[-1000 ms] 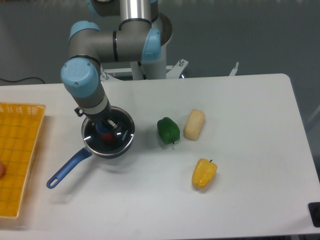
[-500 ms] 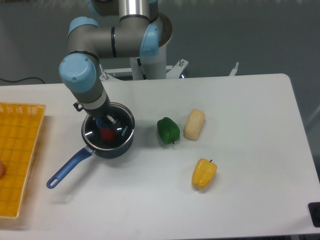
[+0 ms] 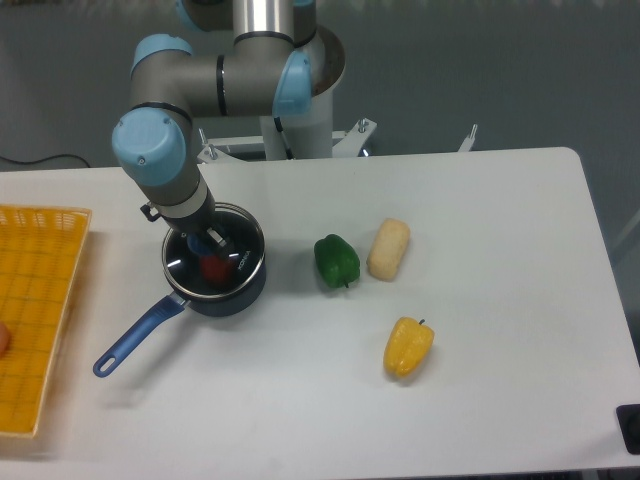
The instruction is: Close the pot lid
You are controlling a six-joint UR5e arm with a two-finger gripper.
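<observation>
lid (image 3: 214, 256) on pot (image 3: 217, 283), near table's (image 3: 480, 400) left side, a red thing under the glass | gripper (image 3: 211, 243) at the knob, grip hidden, cannot tell if pinching | risk: lid looks off-centre; lifting away unreleased would drag it off | green pepper (image 3: 337, 260) just right of the pot could get bumped

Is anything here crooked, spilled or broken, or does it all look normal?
Nothing looks spilled or broken. The lid lies over the pot, the gripper right at its blue knob. A red thing shows through the glass. Whether the lid sits quite flat, I cannot tell. The three vegetables lie neatly on the table.
</observation>
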